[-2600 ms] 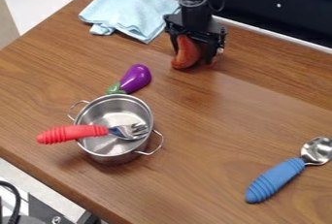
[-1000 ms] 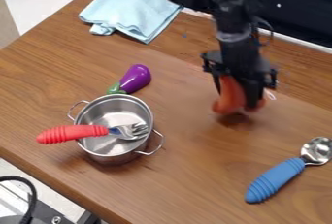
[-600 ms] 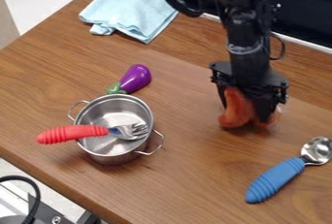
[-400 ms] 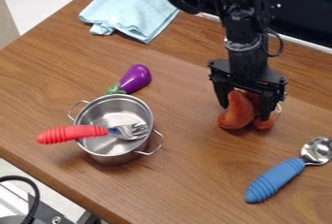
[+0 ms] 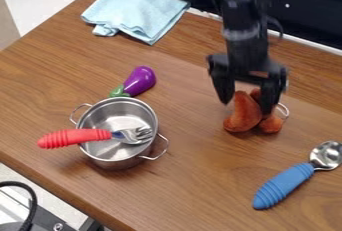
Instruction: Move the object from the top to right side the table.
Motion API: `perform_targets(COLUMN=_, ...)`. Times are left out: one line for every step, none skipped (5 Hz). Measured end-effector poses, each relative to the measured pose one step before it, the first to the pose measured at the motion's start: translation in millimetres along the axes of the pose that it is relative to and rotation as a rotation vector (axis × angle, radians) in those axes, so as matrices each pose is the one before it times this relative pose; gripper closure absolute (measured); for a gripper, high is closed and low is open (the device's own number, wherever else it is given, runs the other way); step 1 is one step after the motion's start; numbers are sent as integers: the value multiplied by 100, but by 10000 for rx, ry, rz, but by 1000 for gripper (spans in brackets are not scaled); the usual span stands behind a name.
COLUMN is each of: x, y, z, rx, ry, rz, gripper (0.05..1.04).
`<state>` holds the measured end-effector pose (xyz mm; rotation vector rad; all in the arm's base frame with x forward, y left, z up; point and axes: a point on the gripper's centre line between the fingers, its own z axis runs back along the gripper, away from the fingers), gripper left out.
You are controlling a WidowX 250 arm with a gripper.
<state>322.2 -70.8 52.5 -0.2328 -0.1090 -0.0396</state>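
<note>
Over the right part of the wooden table, the black gripper (image 5: 246, 106) hangs with its fingers spread apart. The orange-brown plush object (image 5: 244, 113) rests on the table (image 5: 200, 185) between and just below the fingertips, its upper part partly hidden by the right finger. A small white loop sticks out at the object's right side.
A metal pot (image 5: 118, 133) with a red-handled fork (image 5: 73, 138) across it stands at left. Behind it lies a purple eggplant (image 5: 139, 81). A blue cloth (image 5: 135, 11) is at the back left, a blue-handled spoon (image 5: 284, 186) at the front right.
The plush object was carried from the back middle of the table toward the right and set down. Since then the gripper has opened and risen slightly, while the object stayed put.
</note>
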Motion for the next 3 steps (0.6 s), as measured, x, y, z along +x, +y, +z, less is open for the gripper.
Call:
perform_targets(x=664, y=640, z=3043, rx=-617, ry=-142, rz=269, gripper=84)
perform_targets(x=631, y=1460, z=2008, rx=-38, ry=-479, rz=373, gripper=84)
perform_targets(x=1030, y=3042, z=244, rx=948, ry=-815, rz=239, gripper=84)
